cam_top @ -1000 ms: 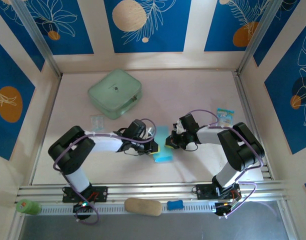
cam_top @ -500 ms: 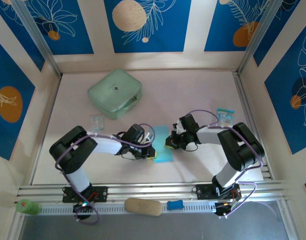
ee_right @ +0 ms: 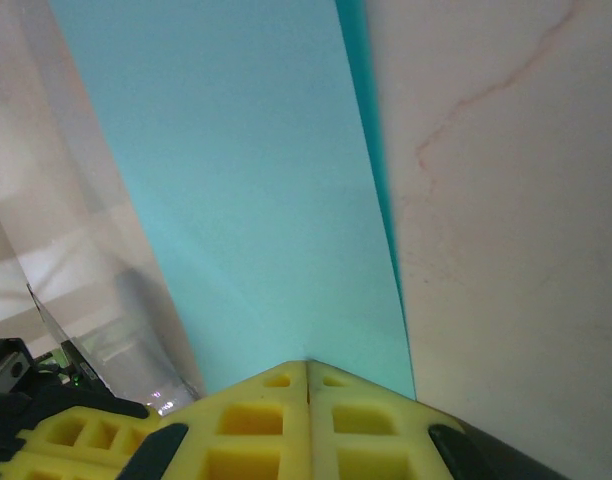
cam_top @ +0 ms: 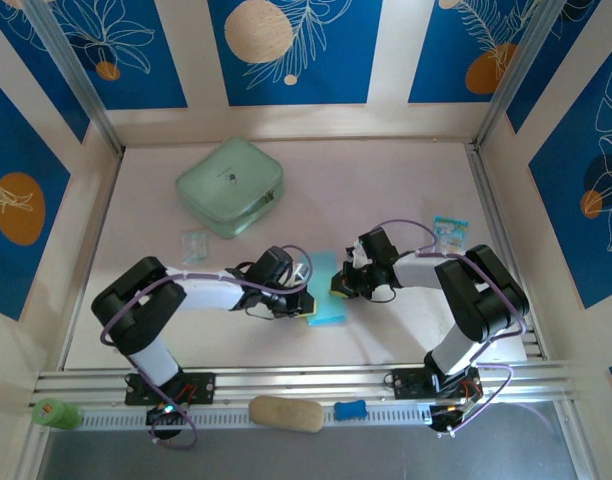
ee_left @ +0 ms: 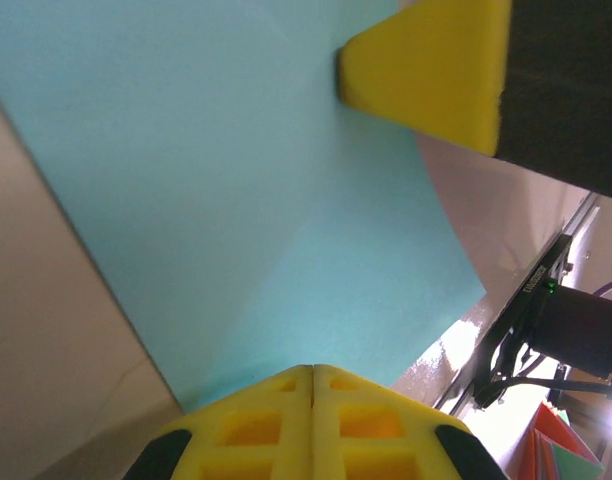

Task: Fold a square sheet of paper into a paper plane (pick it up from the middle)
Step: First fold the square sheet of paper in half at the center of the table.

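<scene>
On the table (cam_top: 386, 180), the left claw (cam_top: 306, 306) and right claw (cam_top: 338, 289), both closed, rest on the paper (cam_top: 326, 298), hiding its sides.

Matt, smooth square sheet of paper (ee_left: 236, 200); glossy veined table (ee_right: 506, 200); matt yellow plastic fingers (ee_left: 256, 430).

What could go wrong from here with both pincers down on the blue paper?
1. The shut left pincer and right pincer sit close together over the sheet of paper; a sideways move could knock them together.
2. Sliding a tip along the thin sheet could drag or wrinkle it, skewing the fold.
</scene>
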Controlling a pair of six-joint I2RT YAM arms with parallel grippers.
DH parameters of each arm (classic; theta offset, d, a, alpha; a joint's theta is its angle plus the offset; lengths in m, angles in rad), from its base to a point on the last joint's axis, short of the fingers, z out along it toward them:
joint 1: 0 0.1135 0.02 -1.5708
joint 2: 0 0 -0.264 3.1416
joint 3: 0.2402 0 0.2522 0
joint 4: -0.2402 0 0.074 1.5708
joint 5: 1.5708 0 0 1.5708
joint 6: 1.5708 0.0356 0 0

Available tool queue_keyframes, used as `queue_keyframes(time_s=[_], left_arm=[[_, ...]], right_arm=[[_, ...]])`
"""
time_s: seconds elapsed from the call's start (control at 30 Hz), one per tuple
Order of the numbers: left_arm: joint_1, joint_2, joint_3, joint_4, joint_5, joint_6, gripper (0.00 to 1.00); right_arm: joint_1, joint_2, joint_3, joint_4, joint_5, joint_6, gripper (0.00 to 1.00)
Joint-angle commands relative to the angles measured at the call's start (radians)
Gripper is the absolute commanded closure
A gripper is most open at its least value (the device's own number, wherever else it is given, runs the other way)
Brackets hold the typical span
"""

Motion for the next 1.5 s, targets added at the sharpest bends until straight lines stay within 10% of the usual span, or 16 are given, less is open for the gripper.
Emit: queue_keyframes(time_s=[0.0,0.8,1.17,1.47], left_arm=[[-0.024,0.045,-0.007,0.033,0.021,-0.028,1.0],[-0.105,-0.044,-0.045,-0.279,-0.103,0.174,1.0],[-0.077,-0.245,0.062,-0.396,-0.332,0.179,1.0],[0.027,-0.034,0.17,-0.218,-0.161,0.15,1.0]], right_arm=[[-0.006,0.043,-0.038,-0.128,0.104,0.01,1.0],[-0.006,0.062,-0.033,-0.124,0.102,0.007,1.0],[0.006,0.06,0.008,-0.15,0.084,-0.032,1.0],[0.011,0.084,0.004,-0.141,0.082,-0.019,1.0]])
